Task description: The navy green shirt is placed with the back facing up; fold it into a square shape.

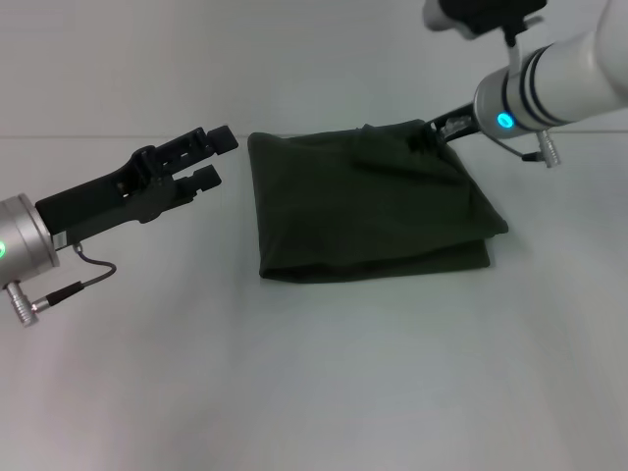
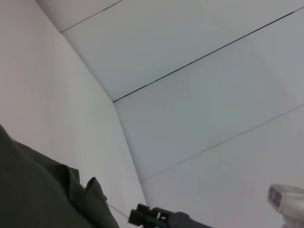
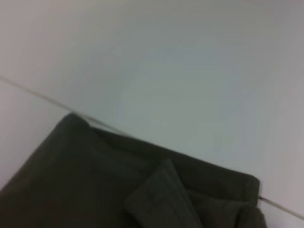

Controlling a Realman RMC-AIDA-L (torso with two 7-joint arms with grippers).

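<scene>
The navy green shirt (image 1: 363, 206) lies folded into a rough square on the white table, plain side up, with a small ridge of cloth along its far edge. My left gripper (image 1: 216, 159) hovers open just left of the shirt's far-left corner, holding nothing. My right gripper (image 1: 434, 131) is at the shirt's far-right corner, right against the cloth. The left wrist view shows the shirt (image 2: 42, 190) at the low corner and the right arm's gripper (image 2: 159, 217) beyond it. In the right wrist view the shirt (image 3: 109, 185) shows a folded flap.
White table (image 1: 314, 383) all around the shirt, its far edge meeting a pale wall (image 1: 147, 59). A loose cable (image 1: 83, 275) hangs from my left wrist.
</scene>
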